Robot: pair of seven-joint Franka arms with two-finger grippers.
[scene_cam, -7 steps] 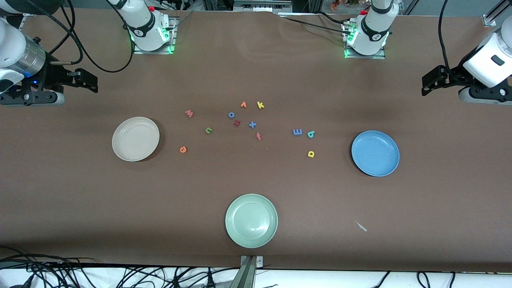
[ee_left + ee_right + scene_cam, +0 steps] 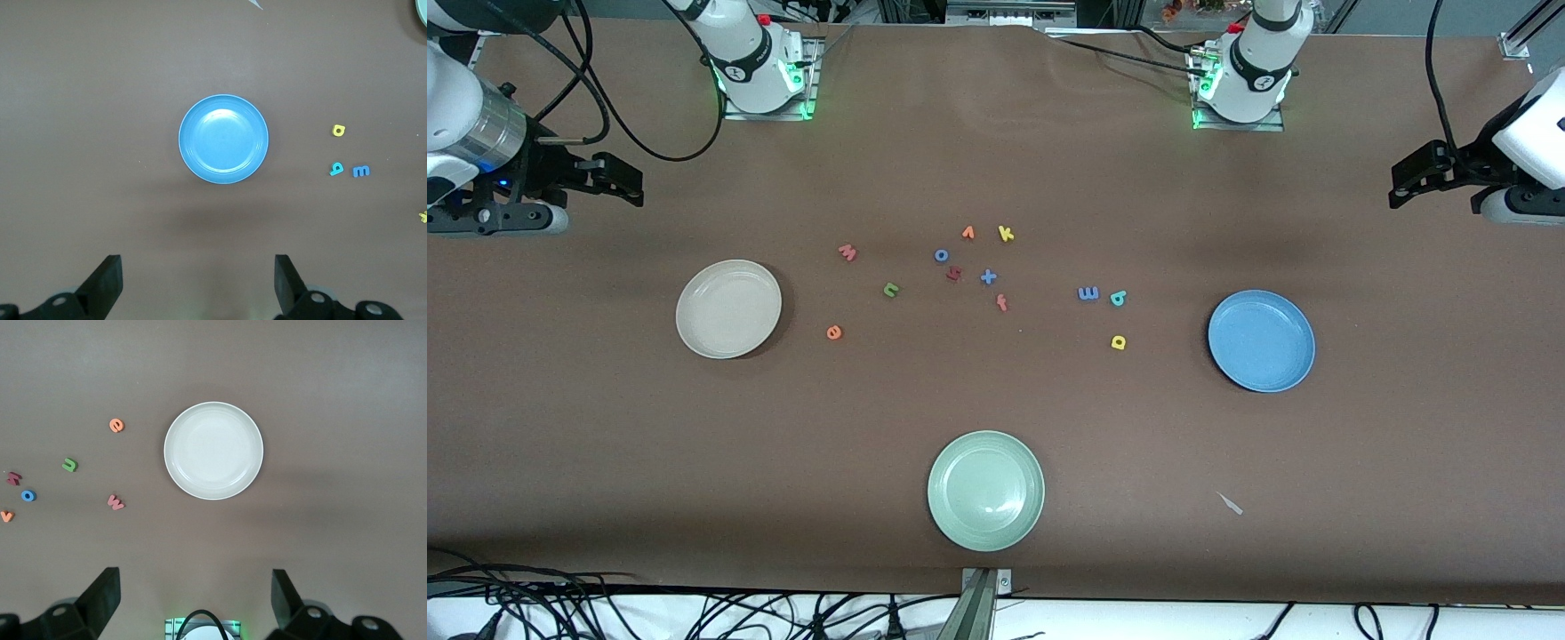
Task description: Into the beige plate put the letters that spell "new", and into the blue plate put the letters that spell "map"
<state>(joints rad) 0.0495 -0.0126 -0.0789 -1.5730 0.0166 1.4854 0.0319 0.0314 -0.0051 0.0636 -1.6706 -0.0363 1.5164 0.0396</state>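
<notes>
Left pincer open, high | blue plate below, apart

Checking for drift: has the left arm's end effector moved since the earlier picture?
Yes. The left end effector has shifted outward toward the table's end, away from the blue plate.

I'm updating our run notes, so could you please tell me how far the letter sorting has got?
Nothing is done yet: the beige plate and blue plate hold no letters. Nothing is in hand; the left pincer and right pincer are open, each above its plate. Left to do: green n, orange e, pinkish w, blue m, yellow a, teal p.
</notes>
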